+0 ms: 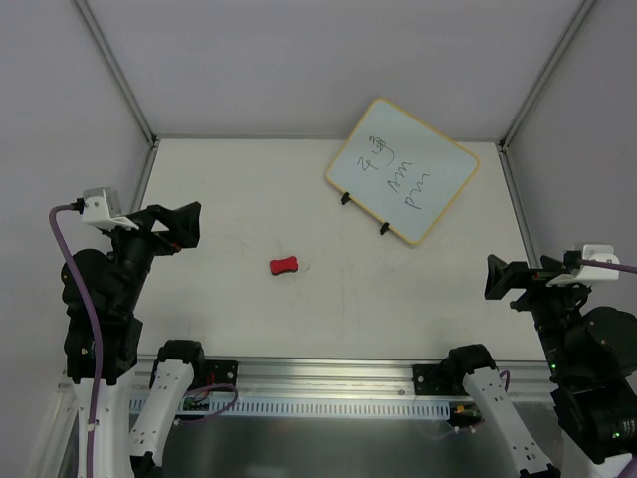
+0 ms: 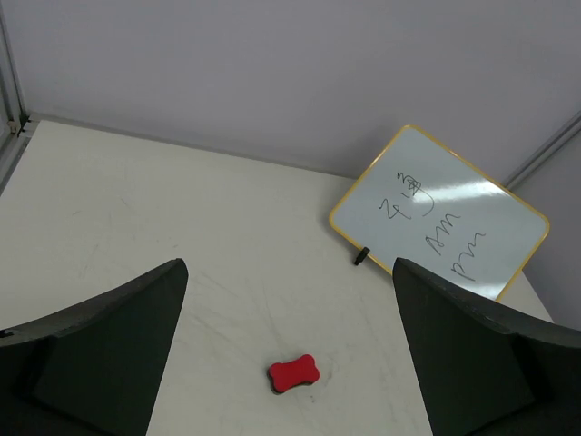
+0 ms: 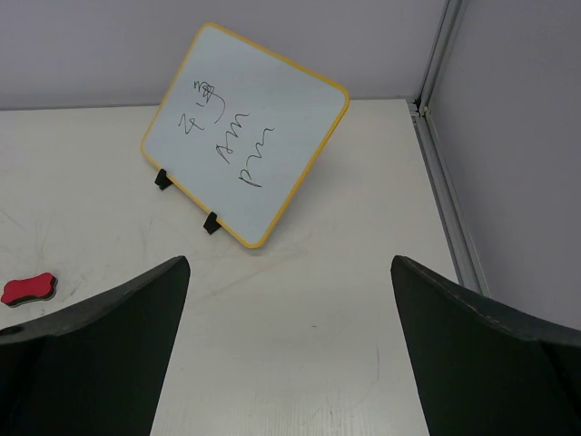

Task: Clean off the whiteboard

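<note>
Eraser (image 1: 285,266): red, bone-shaped, flat on the table (image 1: 239,319), slightly left of centre, touching nothing else. Table: off-white, faintly scuffed, streaked with thin grey marks. Back wall (image 1: 318,60) and side walls: plain pale grey, meeting the table at its far and lateral edges. Posts (image 1: 111,62): two slanted aluminium profiles rising from the far corners. Rail (image 1: 328,371): aluminium, along the near edge, with a slotted strip just below.

The left arm (image 1: 100,299) and right arm (image 1: 587,358) are black, with white base links (image 1: 159,408), purple cables (image 1: 60,244), white wrist cameras (image 1: 100,206) and broad black fingers (image 2: 109,354).
</note>
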